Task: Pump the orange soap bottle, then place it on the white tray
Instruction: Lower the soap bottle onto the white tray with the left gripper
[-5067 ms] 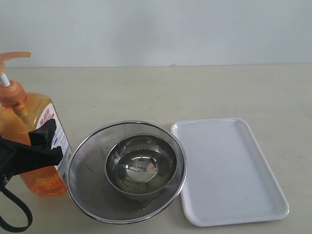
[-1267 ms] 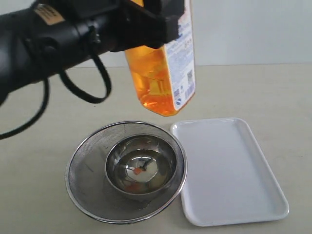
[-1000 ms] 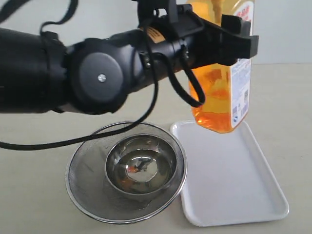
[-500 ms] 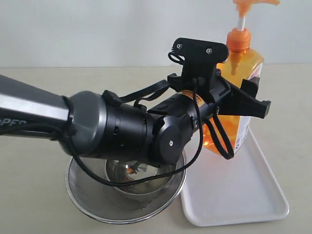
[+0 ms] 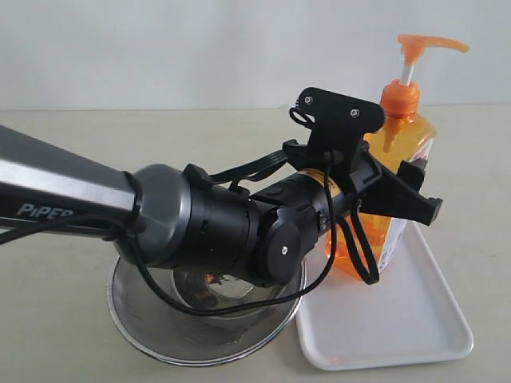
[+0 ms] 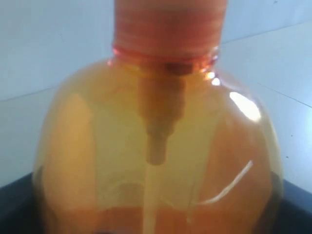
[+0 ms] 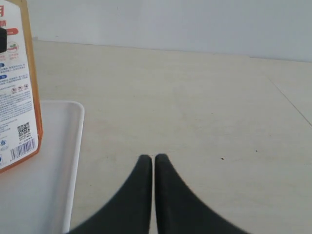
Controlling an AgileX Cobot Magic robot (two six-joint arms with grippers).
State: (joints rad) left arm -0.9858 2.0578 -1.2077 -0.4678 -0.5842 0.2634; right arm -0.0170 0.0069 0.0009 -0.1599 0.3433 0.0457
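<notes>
Between the left gripper [image 5: 383, 206] fingers: orange soap bottle [image 5: 409, 136] upright, clamped mid-body, base on or just over white tray [image 5: 415, 319], contact unclear | step: placing | next: settle base, spread fingers, withdraw level | right gripper [image 7: 153, 160]: fingers pressed together, empty, apart from bottle

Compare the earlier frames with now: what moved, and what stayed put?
The left gripper, keeping its hold, lifted the orange soap bottle from the left side, carried it rightward over the strainer and lowered it upright to the white tray; contact is unclear. Strainer and tray did not move.
</notes>
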